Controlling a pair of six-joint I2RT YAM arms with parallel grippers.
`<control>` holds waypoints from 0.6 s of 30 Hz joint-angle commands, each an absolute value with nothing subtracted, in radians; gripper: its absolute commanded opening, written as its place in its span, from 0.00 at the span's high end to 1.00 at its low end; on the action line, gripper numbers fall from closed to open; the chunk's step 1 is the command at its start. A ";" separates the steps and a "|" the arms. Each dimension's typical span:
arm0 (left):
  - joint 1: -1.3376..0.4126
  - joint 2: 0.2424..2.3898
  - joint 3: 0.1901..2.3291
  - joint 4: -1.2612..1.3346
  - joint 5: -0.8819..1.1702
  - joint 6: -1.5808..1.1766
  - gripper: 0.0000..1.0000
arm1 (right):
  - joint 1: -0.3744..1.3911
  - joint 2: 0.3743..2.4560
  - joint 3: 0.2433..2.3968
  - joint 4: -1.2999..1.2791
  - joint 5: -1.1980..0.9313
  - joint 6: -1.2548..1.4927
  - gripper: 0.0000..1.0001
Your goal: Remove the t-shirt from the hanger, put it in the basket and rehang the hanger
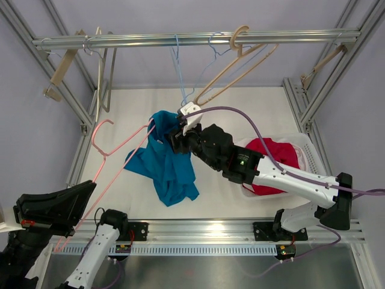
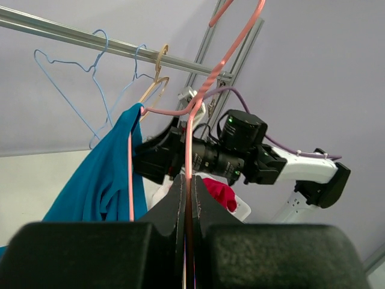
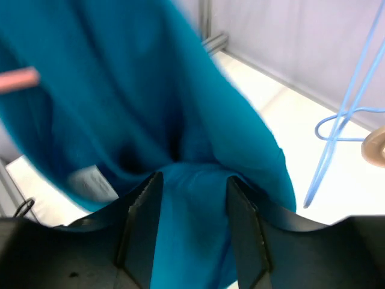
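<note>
Right now the left end effector (image 2: 190, 183) is pinched together on the wire of the pink hanger (image 2: 189, 141), which rises above it. The teal t-shirt (image 2: 105, 174) hangs from the hanger's far shoulder, ahead and leftward. The right end effector (image 3: 194, 180) is opening around a bunch of that fabric, whose lower part drops toward the bench (image 1: 252, 114) beneath.
</note>
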State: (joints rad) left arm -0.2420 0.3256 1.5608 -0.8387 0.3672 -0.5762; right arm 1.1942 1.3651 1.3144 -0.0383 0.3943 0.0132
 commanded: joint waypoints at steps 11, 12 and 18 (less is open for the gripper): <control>-0.279 0.305 1.612 -0.785 0.440 -0.577 1.00 | 1.104 1.499 1.440 0.161 0.093 0.047 0.44; -0.279 0.307 1.614 -0.787 0.439 -0.577 1.00 | 1.104 1.505 1.437 0.182 0.053 0.066 0.52; -0.285 0.305 1.617 -0.787 0.404 -0.561 1.00 | 1.106 1.444 1.361 0.339 -0.041 0.173 1.00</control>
